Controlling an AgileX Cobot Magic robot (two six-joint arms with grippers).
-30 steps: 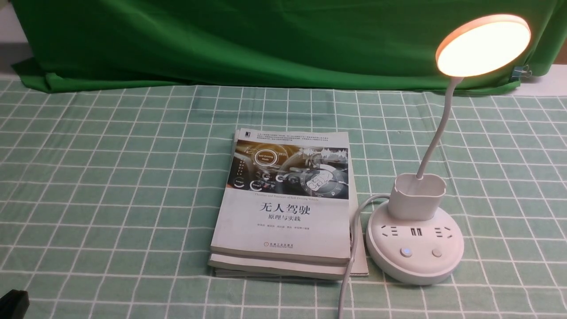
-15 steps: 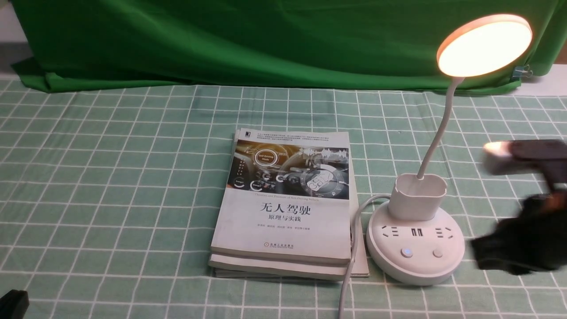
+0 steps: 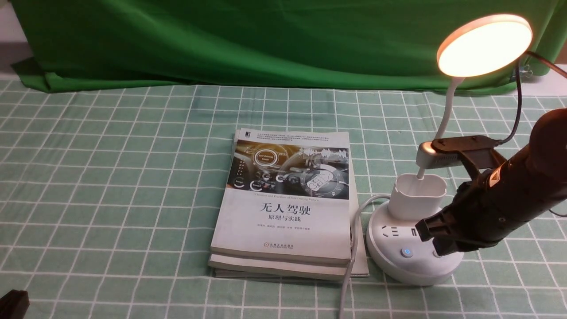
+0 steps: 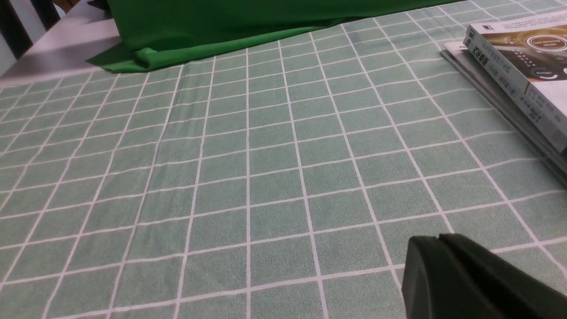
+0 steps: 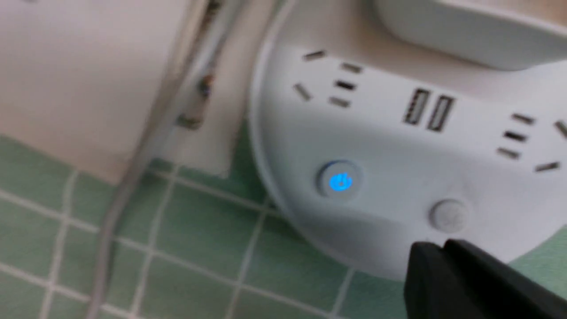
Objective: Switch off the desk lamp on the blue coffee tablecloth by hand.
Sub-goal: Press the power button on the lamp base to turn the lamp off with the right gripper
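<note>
The white desk lamp stands on the grid tablecloth at the right, its disc head lit. On its round base one button glows blue; in the right wrist view that button sits beside a plain grey button. My right gripper is shut and empty, its tip just short of the grey button, over the base's right side. My left gripper is shut and empty over bare cloth; only a corner of it shows at the front view's lower left.
A stack of books lies just left of the lamp base, also in the left wrist view. The lamp's white cord runs toward the near edge between book and base. A green backdrop cloth hangs behind.
My right arm has come in from the right edge and down over the lamp base. The lamp stays lit. The left arm has not moved.
</note>
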